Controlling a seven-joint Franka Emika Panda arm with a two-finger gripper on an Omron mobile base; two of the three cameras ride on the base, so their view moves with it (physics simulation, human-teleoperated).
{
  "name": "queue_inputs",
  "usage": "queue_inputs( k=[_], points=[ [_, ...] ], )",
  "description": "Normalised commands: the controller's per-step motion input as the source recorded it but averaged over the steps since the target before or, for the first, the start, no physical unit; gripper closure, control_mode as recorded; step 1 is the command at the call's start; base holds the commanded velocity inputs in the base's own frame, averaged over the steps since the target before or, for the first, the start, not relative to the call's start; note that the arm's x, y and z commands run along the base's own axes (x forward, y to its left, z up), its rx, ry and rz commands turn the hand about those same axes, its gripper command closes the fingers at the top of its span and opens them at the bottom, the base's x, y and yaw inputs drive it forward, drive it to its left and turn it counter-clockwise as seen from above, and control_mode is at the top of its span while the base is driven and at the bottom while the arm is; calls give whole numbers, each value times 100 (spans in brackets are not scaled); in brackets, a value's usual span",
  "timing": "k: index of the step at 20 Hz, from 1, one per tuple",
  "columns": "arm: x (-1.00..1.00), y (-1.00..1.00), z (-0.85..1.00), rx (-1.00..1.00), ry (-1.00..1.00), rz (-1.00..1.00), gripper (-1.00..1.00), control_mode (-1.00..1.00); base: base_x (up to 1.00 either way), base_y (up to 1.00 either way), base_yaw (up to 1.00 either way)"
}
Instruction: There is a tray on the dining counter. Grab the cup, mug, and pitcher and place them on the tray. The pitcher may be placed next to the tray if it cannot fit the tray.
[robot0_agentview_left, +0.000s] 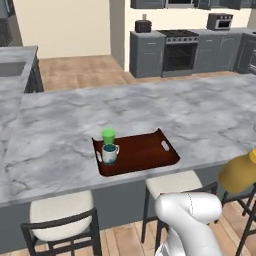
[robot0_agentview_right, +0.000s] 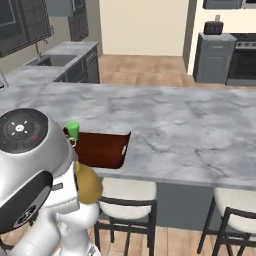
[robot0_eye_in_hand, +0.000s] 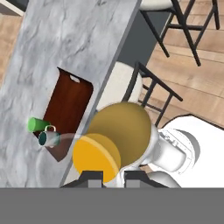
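The dark reddish-brown tray (robot0_agentview_left: 145, 150) (robot0_agentview_right: 102, 147) (robot0_eye_in_hand: 70, 103) lies at the near edge of the marble dining counter (robot0_agentview_left: 150, 105) (robot0_agentview_right: 175, 120) (robot0_eye_in_hand: 65, 39). The green cup (robot0_agentview_left: 108, 135) (robot0_agentview_right: 73, 129) (robot0_eye_in_hand: 37, 124) and the white mug (robot0_agentview_left: 110, 154) (robot0_eye_in_hand: 49, 138) stand together at the tray's left end. My gripper (robot0_eye_in_hand: 113, 177) is shut on the neck of the mustard-yellow pitcher (robot0_agentview_left: 239, 173) (robot0_agentview_right: 88, 183) (robot0_eye_in_hand: 120, 131). I hold the pitcher in the air in front of the counter, off its near edge and above the stools.
Cushioned stools (robot0_agentview_left: 60, 215) (robot0_agentview_left: 175, 183) (robot0_agentview_right: 127, 192) (robot0_agentview_right: 235, 205) stand under the counter's near edge. A sink (robot0_agentview_right: 52, 60) is set in the left worktop. The stove (robot0_agentview_left: 178, 50) and a toaster (robot0_agentview_left: 143, 25) are at the far wall.
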Motion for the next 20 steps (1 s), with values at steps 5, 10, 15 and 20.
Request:
queue_inputs(
  k=[5,10,15,20],
  points=[
    [0,0,0,0,0,0,100,100,63,5,-33],
    [0,0,0,0,0,0,100,100,52,29,-35],
    [0,0,0,0,0,0,100,100,21,50,-26],
    [2,37,17,2,-8,0,100,-100,0,14,-3]
  ],
)
